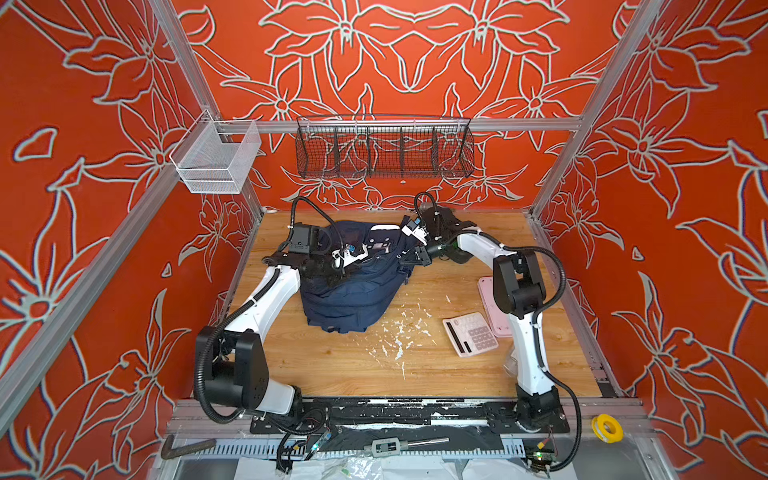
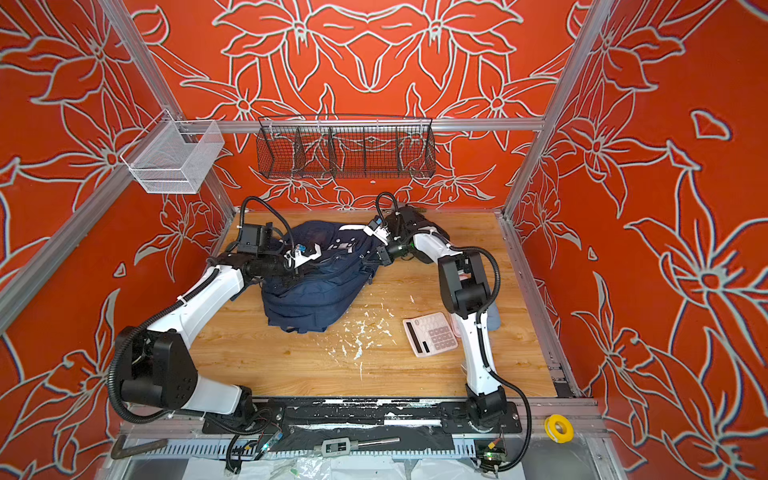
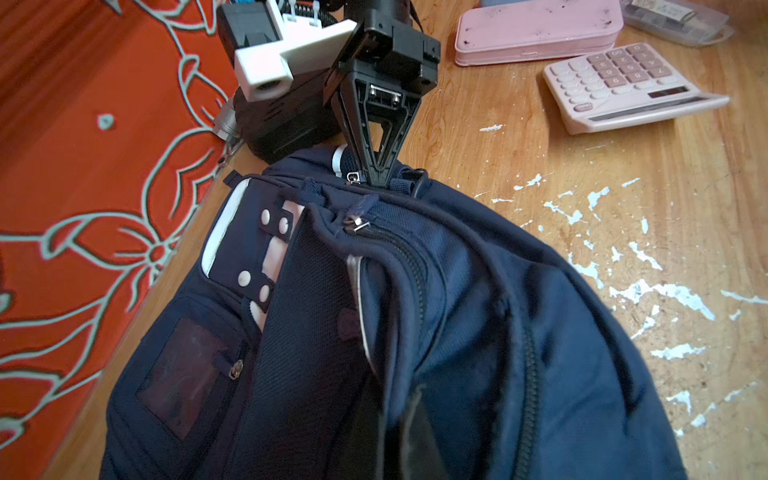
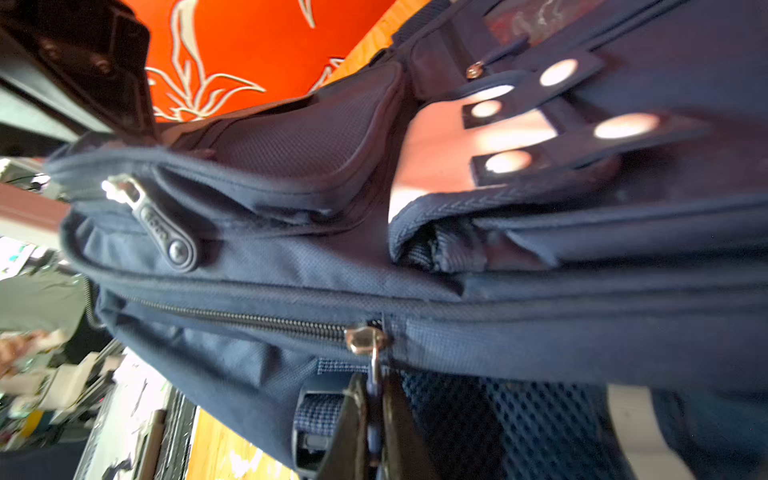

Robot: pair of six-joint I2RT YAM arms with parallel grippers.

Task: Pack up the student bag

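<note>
Two grippers work the student bag [image 1: 353,291], which lies between them. Step, judged: opening the main zip. Pull straight along the teeth, fabric taut, no twist. Right gripper [image 4: 374,388] is clamped shut on the zipper pull [image 4: 375,363] at its tips. Left gripper [image 1: 330,276] is closed, apparently pinching a bag fold opposite. Calculator [image 1: 471,334] lies to the right of the bag, unpacked.

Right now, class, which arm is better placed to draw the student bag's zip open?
Right: its pincer is shut on the zip pull of the student bag; the left pincer only clamps fabric.
</note>
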